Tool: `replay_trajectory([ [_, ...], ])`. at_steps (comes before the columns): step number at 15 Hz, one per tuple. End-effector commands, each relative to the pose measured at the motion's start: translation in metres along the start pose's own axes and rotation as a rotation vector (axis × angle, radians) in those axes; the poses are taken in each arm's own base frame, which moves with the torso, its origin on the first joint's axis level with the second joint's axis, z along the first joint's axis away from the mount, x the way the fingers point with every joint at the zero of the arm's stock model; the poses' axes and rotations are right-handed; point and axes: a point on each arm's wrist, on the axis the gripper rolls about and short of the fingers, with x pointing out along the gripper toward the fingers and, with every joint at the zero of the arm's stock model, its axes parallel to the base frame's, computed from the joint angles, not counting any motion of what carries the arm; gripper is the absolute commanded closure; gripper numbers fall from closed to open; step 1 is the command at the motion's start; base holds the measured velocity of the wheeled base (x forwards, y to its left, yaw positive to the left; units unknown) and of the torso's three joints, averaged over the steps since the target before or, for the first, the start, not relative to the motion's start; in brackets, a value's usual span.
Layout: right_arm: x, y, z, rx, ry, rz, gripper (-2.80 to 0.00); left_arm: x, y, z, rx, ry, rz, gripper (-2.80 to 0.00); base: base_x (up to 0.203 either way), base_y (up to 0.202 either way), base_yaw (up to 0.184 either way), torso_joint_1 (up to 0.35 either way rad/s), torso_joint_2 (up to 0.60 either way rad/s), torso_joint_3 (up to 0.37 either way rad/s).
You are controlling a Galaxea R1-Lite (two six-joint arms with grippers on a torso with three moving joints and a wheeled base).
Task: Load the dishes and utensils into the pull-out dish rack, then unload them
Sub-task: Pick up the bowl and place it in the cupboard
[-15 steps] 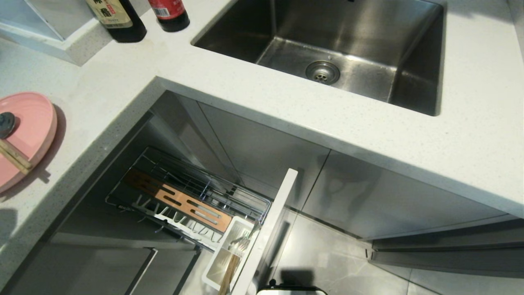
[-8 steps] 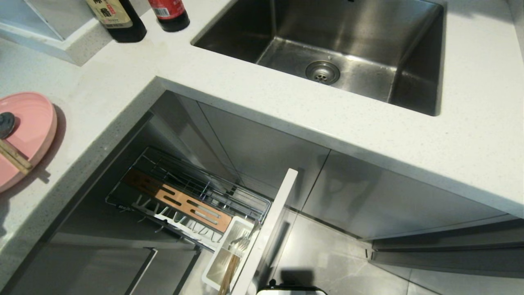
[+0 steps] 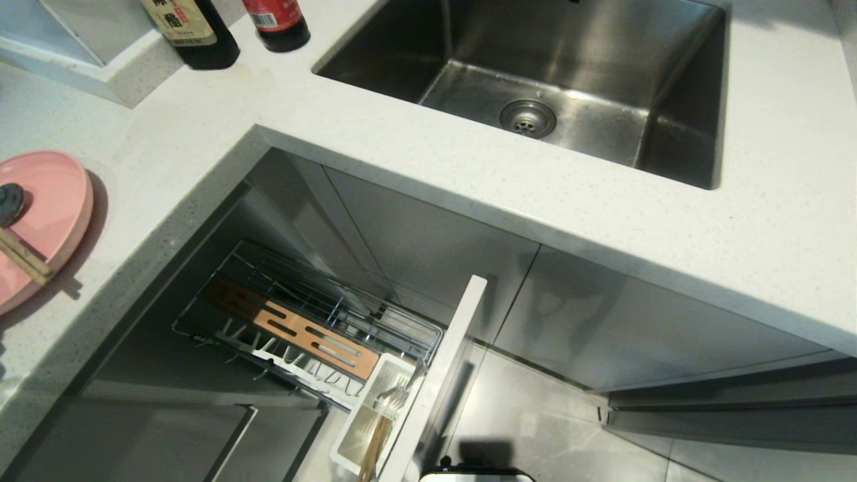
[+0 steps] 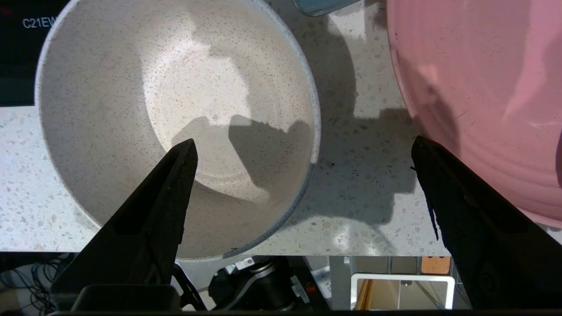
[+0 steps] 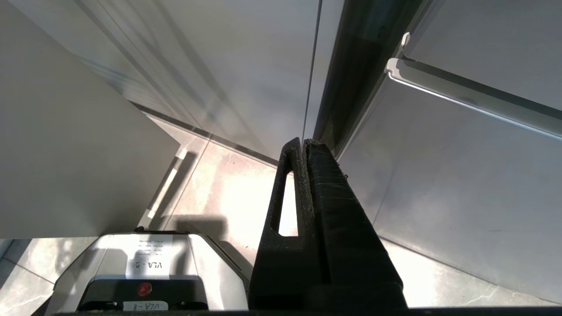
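In the left wrist view my left gripper (image 4: 304,140) hangs open above the speckled counter. One finger is over the inside of the cream-white bowl (image 4: 167,109), the other over the edge of the pink plate (image 4: 483,87), and the bowl's rim lies between them. Nothing is held. In the head view the plate (image 3: 47,201) sits at the far left with the chopsticks (image 3: 23,258) and the spoon's dark head (image 3: 10,204) on it. Below the counter the pull-out dish rack (image 3: 335,304) stands pulled out with its wooden strip (image 3: 301,331) and white utensil cup (image 3: 385,375). My right gripper (image 5: 304,141) is shut and parked low by the cabinets.
A steel sink (image 3: 676,87) is set into the white counter (image 3: 469,174). Two dark bottles (image 3: 194,33) stand at the back left. The rack's pale front panel (image 3: 445,361) juts out over the floor. A blue dish edge (image 4: 320,4) lies beyond the bowl.
A shadow on the counter's near left corner has slid almost out of the head view. The plate, the rack and the camera have not moved.
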Motion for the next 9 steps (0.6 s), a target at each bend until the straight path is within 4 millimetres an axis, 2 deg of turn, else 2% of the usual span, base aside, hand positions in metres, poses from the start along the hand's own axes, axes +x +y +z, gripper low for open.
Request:
replay_trajectory([
  [1,0.0001,0.0000,-0.0004,0.000,0.002,0.000,0.00,0.0024,0.0006,0.0007,-0.010,0.014,0.002,-2.80,0.000,0.000,0.000,0.000,0.00,0.000],
  [2,0.0001,0.0000,-0.0004,0.000,0.002,0.000,0.00,0.0024,0.0010,0.0009,-0.013,0.013,0.003,0.00,0.000,0.000,0.000,0.000,0.00,0.000],
  [9,0.0001,0.0000,-0.0004,0.001,0.002,0.000,0.00,0.0021,0.0018,0.0012,-0.019,0.010,0.006,0.00,0.000,0.000,0.000,0.000,0.00,0.000],
])
